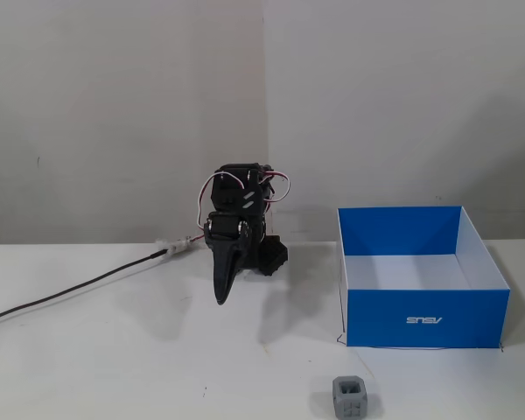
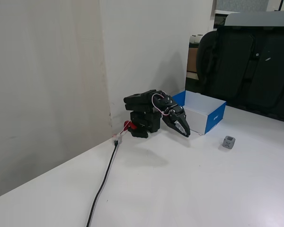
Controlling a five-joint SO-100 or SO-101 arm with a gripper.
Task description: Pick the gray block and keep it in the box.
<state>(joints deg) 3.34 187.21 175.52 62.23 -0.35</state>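
In both fixed views you are starting out: the hand [image 1: 220, 296], clenched and empty, needs reaching toward the gray block [image 1: 351, 396] lying just before the box [image 1: 427, 318].

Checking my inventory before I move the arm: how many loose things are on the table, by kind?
Gray block: 1, on the table in front of the box, outside it.
Box: 1, blue, open top, nothing visible inside.
Total: 2.
The tool holds nothing.

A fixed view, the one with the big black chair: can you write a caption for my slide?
Folded black robot arm rests beside the blue box; the gray block waits on the white table.
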